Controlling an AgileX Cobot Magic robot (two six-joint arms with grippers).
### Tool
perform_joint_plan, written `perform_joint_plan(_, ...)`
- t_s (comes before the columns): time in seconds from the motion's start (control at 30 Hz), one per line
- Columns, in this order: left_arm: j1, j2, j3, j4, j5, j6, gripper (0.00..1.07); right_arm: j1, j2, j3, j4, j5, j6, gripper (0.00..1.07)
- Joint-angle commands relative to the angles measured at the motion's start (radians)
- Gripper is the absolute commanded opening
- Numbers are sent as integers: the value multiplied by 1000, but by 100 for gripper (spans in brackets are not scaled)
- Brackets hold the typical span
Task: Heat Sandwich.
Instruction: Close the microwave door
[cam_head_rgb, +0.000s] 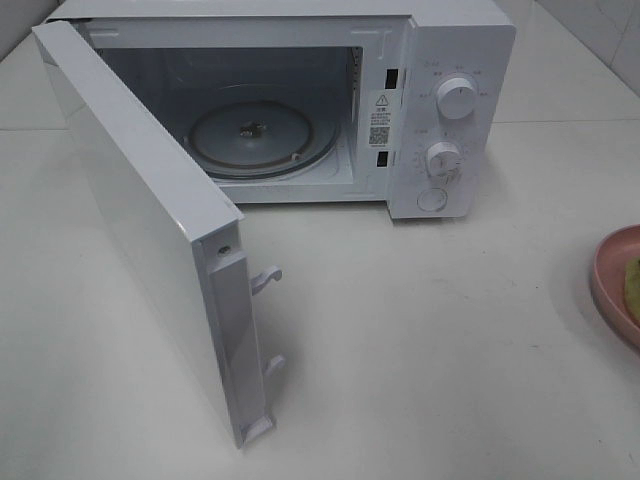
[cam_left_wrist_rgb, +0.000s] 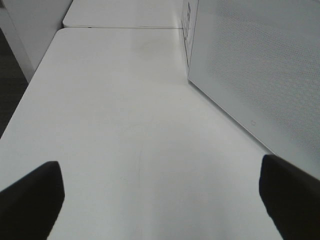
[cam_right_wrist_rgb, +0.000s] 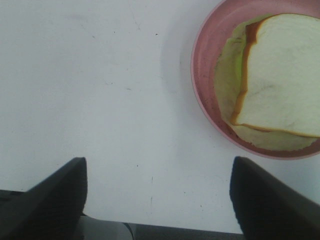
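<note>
Microwave door wide open; sandwich on pink plate; both jaws spread apart, holding nothing.

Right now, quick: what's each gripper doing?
Left gripper: open, holding nothing, over bare table beside the microwave door.
Right gripper: open, holding nothing, short of the plate with the sandwich.

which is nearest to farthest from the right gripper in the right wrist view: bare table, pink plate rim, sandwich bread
1. The bare table lies directly ahead of the open right gripper, between its fingers.
2. The pink plate comes next: its near rim sits off to one side, beyond one finger.
3. The sandwich is farthest, resting on the plate inside that rim.
</note>
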Motion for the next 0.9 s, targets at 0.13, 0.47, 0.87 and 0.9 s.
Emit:
perform_joint_plan(0.13, 4, -26, 2, -1, -6, 1, 100, -3, -121, -3, 3, 59, -12, 76)
perform_joint_plan(0.47, 4, -26, 2, -1, -6, 1, 100, -3, -231, -3, 2, 156, -12, 76)
perform_joint_plan(0.87, 4, -26, 2, -1, -6, 1, 100, 122, -417, -1, -93, 266, 48, 76)
perform_joint_plan(0.9, 4, -26, 2, -1, -6, 1, 100, 122, -457, -1, -102, 245, 56, 76)
